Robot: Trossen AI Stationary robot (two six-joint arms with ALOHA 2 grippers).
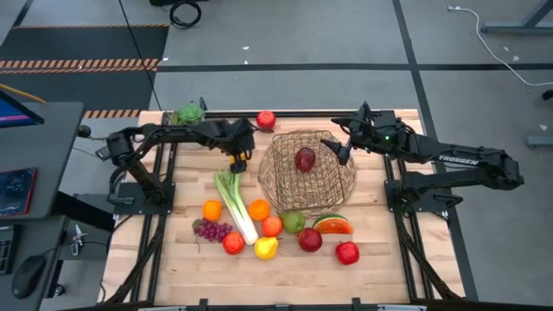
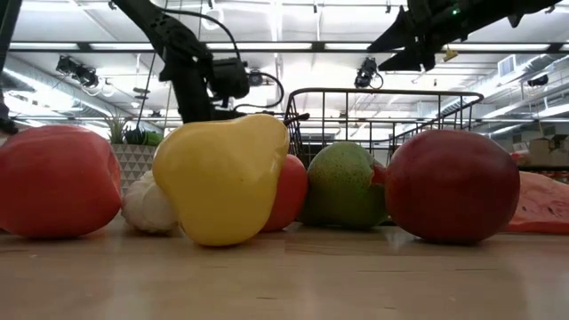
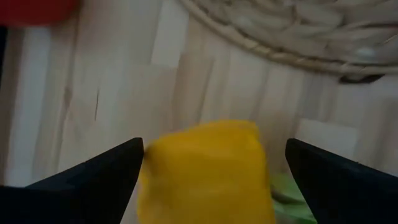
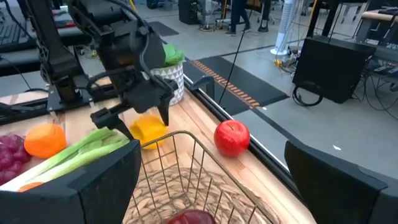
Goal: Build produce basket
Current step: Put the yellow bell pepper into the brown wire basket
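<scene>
My left gripper (image 1: 239, 161) hangs spread wide over a yellow pepper (image 3: 205, 171), which sits between my fingers, left of the basket (image 1: 307, 173) at the high view's centre. My right gripper (image 1: 337, 149), also wide open, hovers above the basket's upper right rim; one red apple (image 1: 305, 159) lies inside.

blurred yellow pepper (image 3: 205, 171) cut off between the left hand's fingers (image 3: 93, 180).
</scene>
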